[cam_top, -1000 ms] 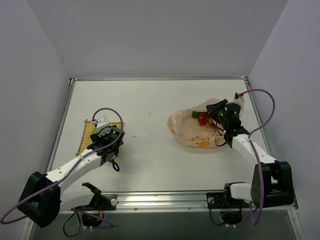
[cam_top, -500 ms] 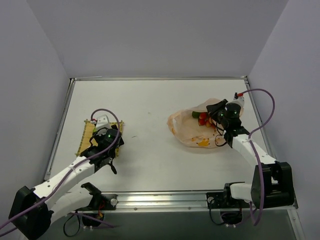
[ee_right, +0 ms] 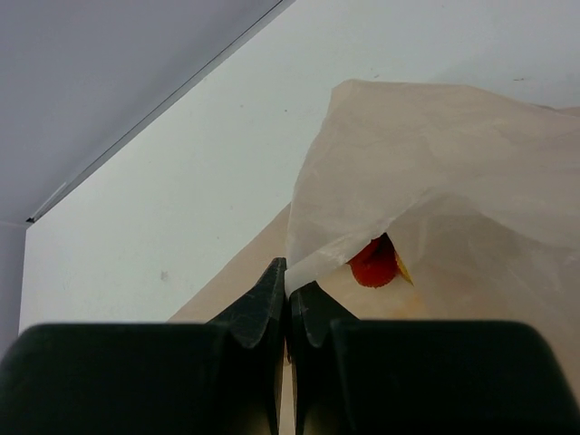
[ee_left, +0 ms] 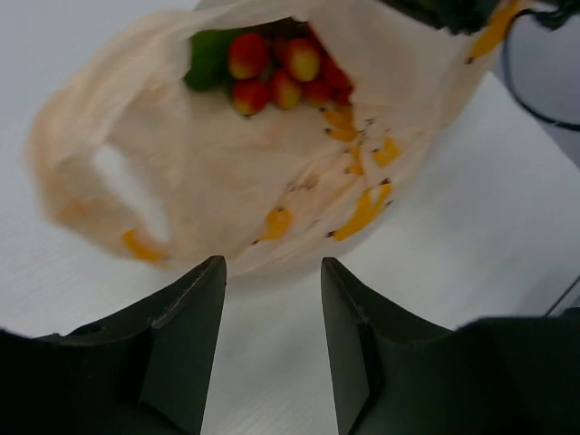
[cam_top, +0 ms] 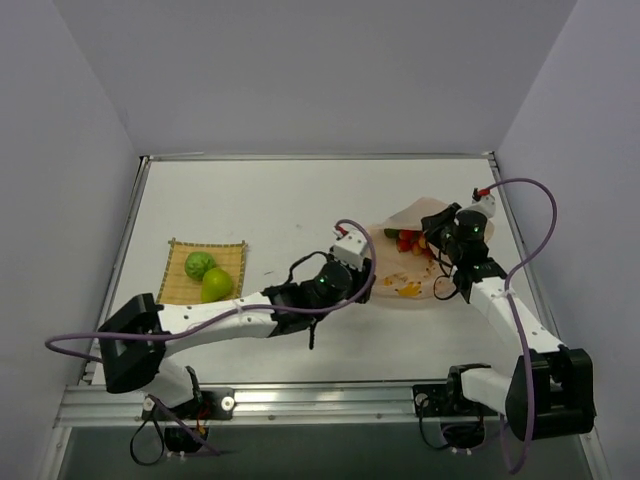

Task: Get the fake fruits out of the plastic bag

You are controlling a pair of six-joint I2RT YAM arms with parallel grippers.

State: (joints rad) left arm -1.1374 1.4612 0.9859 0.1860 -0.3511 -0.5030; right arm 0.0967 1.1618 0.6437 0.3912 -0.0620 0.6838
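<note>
The left gripper (cam_top: 368,275), which a second ago was hovering over the square yellow woven mat (cam_top: 232,252) at the table's nine o'clock, is now reaching across to the thin translucent peach-orange plastic bag (cam_top: 405,282) lying at about three o'clock. With the arm gone from above it, the mat is showing two fake fruits sitting side by side, a round green fruit (cam_top: 199,264) and a yellow-green pear-like fruit (cam_top: 216,285). In the left wrist view its fingers (ee_left: 181,335) are standing apart with nothing between them, and the bag is lying just beyond their tips. The red berry bunch with a dark green leaf (ee_left: 281,72) is resting inside the bag's mouth at twelve o'clock. The right gripper (ee_right: 288,283) is pressing its fingers together on the bag's rim at the far side and holding the mouth lifted open. Judging from this, two fruits are already out and the left arm is lining up for the berry bunch. Whether another fruit is hiding deeper in the bag I cannot tell.
</note>
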